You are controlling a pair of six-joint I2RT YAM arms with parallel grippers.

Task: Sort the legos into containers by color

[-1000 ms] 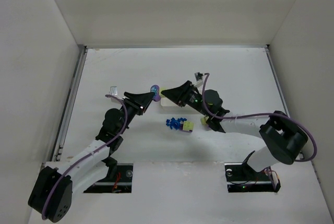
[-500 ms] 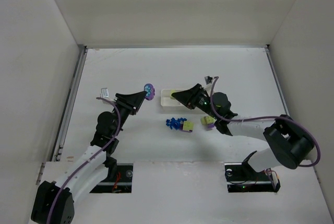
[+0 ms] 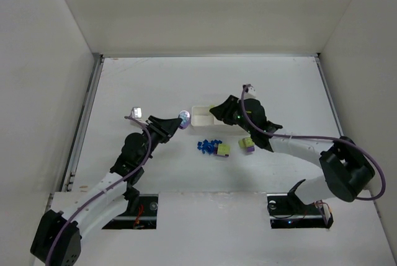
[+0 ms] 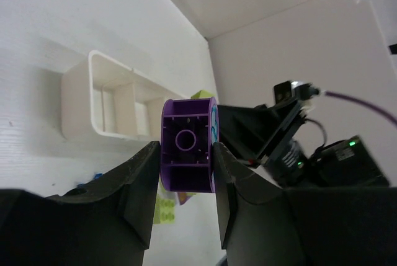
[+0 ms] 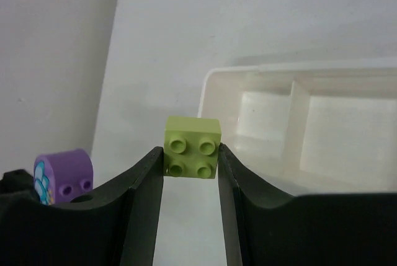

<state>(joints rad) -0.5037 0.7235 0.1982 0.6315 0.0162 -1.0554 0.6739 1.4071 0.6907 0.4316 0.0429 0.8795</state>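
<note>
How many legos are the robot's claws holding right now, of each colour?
Purple: 1, the purple brick in the left gripper
Yellow-green: 1, the yellow-green brick in the right gripper
Blue: 0
Total: 2

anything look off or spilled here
Nothing stands out. The tray sits upright, its visible compartments empty. The left gripper squarely holds a purple brick, the right gripper a yellow-green brick. The loose bricks lie clustered on the table beside it.
</note>
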